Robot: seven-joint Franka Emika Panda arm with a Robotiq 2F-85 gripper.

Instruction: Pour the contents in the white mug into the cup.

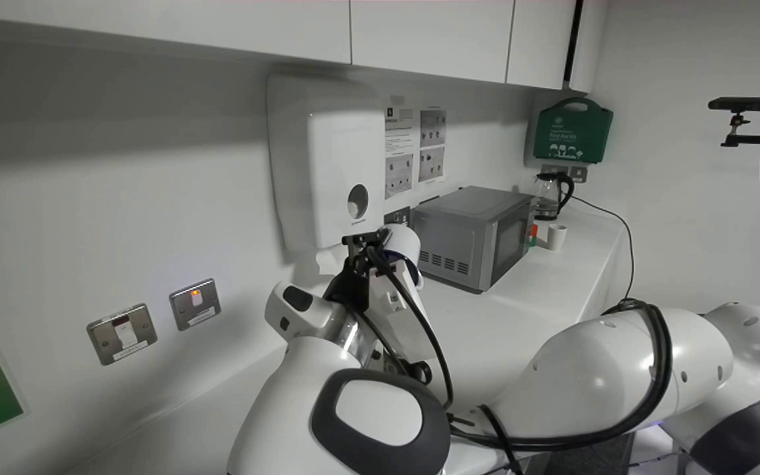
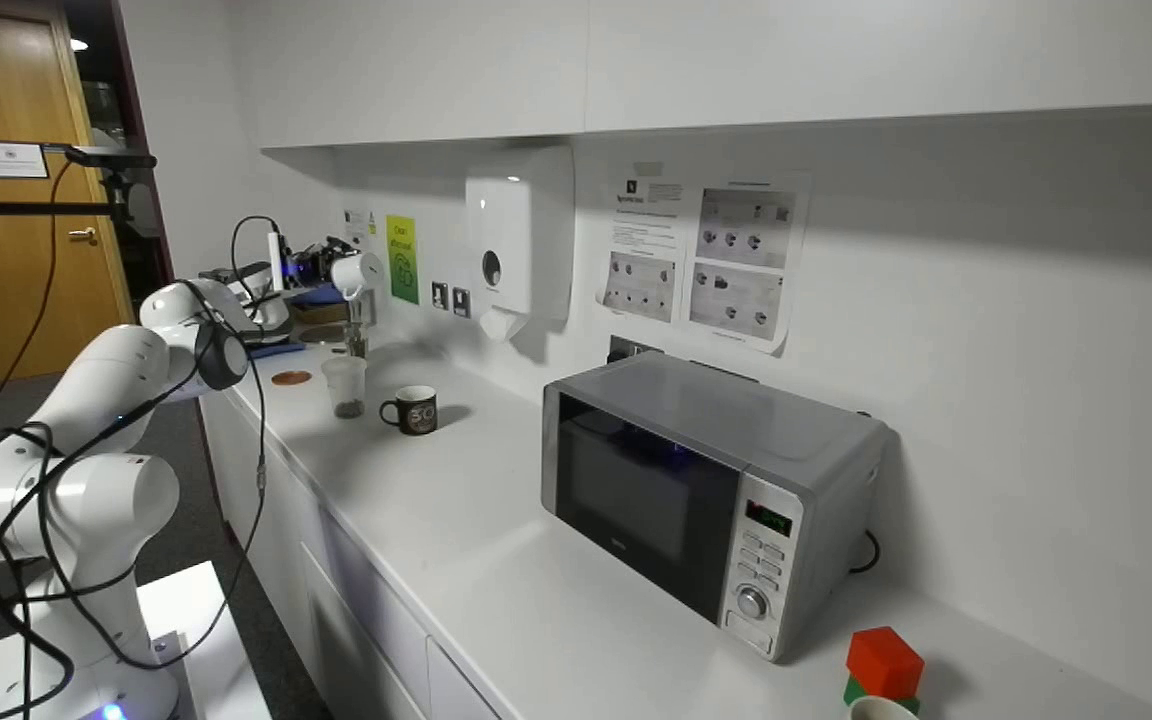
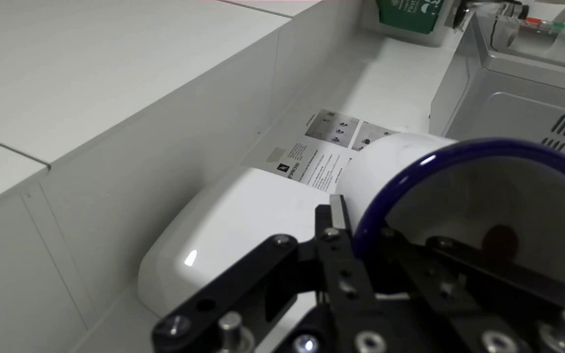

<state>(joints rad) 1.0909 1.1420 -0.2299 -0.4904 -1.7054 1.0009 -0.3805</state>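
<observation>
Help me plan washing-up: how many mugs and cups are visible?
4: white mug in the claw; black mug and translucent cup on the counter; white cup by the red block. The arm may hide others; something clear behind the translucent cup is too blurred to call.

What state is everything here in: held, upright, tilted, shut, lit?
White mug: tilted well over, held at its rim, a dark spot inside.
Tool: shut on that mug's wall.
Translucent cup: upright, something dark shows at its bottom.
Black mug: upright, contents hidden.
Far white cup: upright.
Microwave: door shut, display lit.
Glass kettle: upright, lid looks closed.
Wall switch: orange light on.
Overhead cupboards: look shut; one dark gap unclear.
</observation>
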